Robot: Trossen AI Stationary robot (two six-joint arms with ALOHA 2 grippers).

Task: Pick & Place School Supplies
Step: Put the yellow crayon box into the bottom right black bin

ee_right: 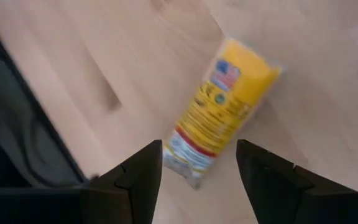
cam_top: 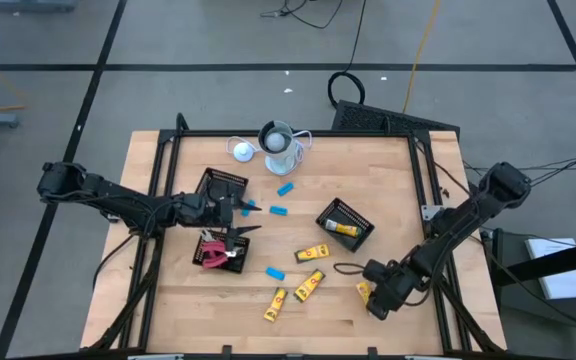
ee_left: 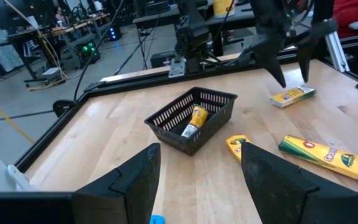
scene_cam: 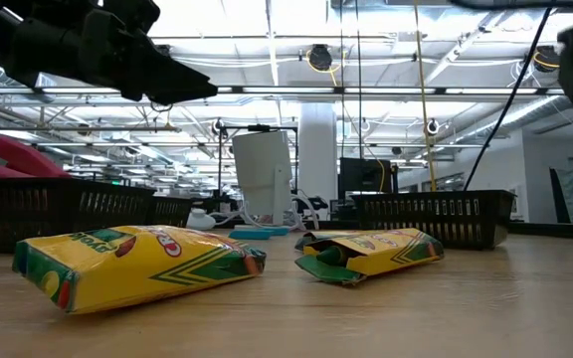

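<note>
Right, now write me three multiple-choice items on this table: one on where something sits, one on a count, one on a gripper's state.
1. The black mesh basket on the right half of the wooden table holds: A a yellow crayon box; B red-handled pliers; C a light-blue block.
2. Black mesh baskets on the table: A one; B three; C six.
3. The right gripper is: A shut on a blue block; B shut on a basket rim; C open above a loose yellow crayon box.
Key: 1 A, the box lies inside that basket. 2 B, the high view shows three. 3 C, its fingers stand apart with the loose box just beyond them.
</note>
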